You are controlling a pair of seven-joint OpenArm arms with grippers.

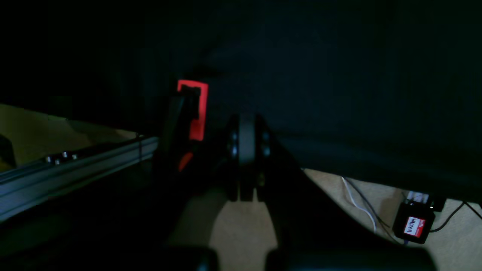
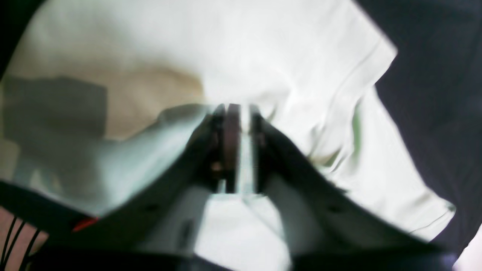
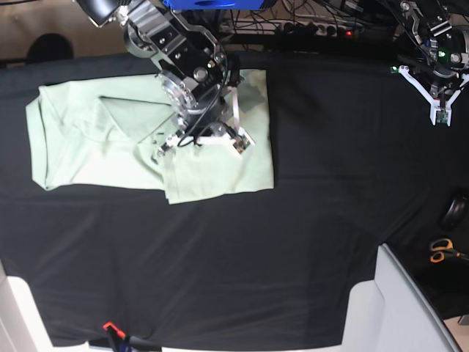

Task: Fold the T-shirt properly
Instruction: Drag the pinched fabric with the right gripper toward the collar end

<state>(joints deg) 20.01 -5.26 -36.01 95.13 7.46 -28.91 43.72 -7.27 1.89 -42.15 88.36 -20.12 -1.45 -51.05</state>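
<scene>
Materials: cloth on cloth, metal and plastic hardware.
T-shirt (image 3: 110,139) soft matt woven cloth, creased; tablecloth (image 3: 293,242) matt black fabric; rail (image 1: 75,165) brushed aluminium; scissors (image 3: 442,251) glossy orange plastic handles.

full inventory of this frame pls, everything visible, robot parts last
T-shirt: 1, pale mint green, partly folded, left half of the table in the base view, under the right arm.
tablecloth: 1, black, covers the table.
scissors: 1, orange handles, off the table's right edge in the base view.
clamp: 1, black with an orange tip, at the cloth's bottom-left edge in the base view.
cables: several, dark, along the top edge in the base view.
small box: 1, black with a red-and-white label, on the floor in the left wrist view.
right tool: 1, over the T-shirt, narrow gap between its jaws, pale cloth showing in it.
left tool: 1, top right in the base view, shut, away from the shirt.
</scene>
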